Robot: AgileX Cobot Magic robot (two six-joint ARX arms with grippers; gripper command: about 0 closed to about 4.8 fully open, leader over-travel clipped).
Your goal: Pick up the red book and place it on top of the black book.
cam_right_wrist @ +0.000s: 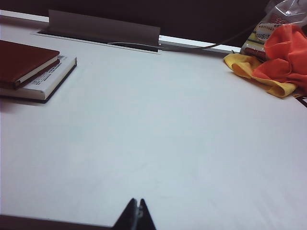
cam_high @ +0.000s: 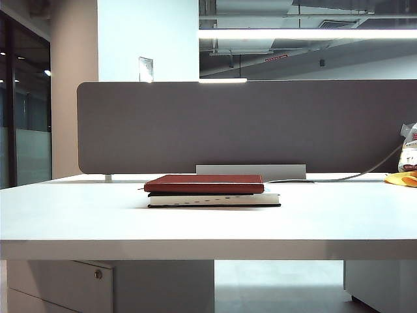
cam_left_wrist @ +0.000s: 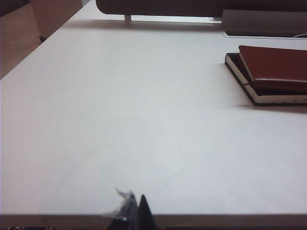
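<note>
The red book (cam_high: 204, 183) is already lying flat on the black book (cam_high: 215, 199), long axis running across the white counter (cam_high: 78, 222). Both are being seen well apart from the left tool (cam_left_wrist: 136, 208) and right tool (cam_right_wrist: 136, 211), each pressed together at the near edge, neither judged nearer.

Black pointed left gripper (cam_left_wrist: 136, 211) tips (perhaps taped).

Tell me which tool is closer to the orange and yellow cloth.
Right. The right tool sits at the table's near edge with the cloth ahead at the far right; the left tool sits further left.
</note>
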